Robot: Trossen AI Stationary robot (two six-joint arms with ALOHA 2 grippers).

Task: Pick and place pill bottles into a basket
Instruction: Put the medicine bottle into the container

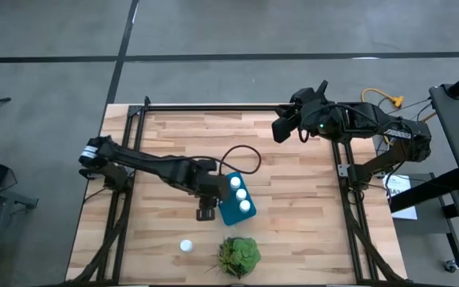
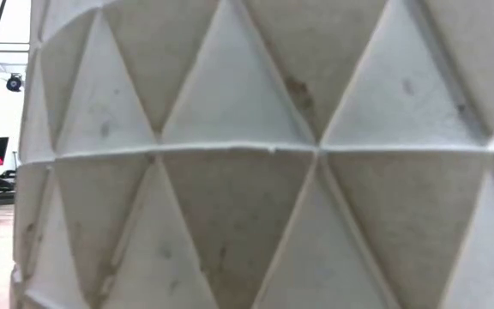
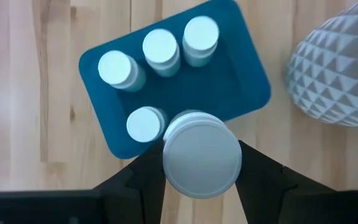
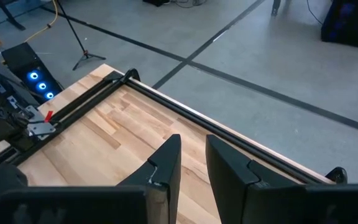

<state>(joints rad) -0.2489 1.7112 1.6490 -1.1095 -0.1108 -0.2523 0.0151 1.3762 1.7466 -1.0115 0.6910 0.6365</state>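
The teal basket [image 3: 241,74] lies on the wooden table, and several white pill bottles [image 3: 160,50] stand upright in it; it also shows in the high view [image 1: 233,214]. My left gripper [image 3: 202,179] points down over the basket's edge, shut on another pill bottle [image 3: 202,152]. One loose pill bottle [image 1: 186,245] stands on the table near the front edge. My right gripper [image 4: 192,163] waits above the table's far right corner, its fingers a narrow gap apart and empty. My left gripper pinches the pill bottle between its two fingers [image 3: 143,179], one on each side of the body below the round cap [image 3: 202,155]. The fingers come from above, pointing down. The bottle is upright, its cap higher than those of the bottles in the basket.
A green plant [image 1: 239,255] in a white faceted pot [image 3: 337,68] stands right beside the basket at the table's front; the pot [image 2: 247,154] fills the low view. Black rails [image 1: 213,107] frame the table. A black cable [image 1: 241,155] loops behind the basket.
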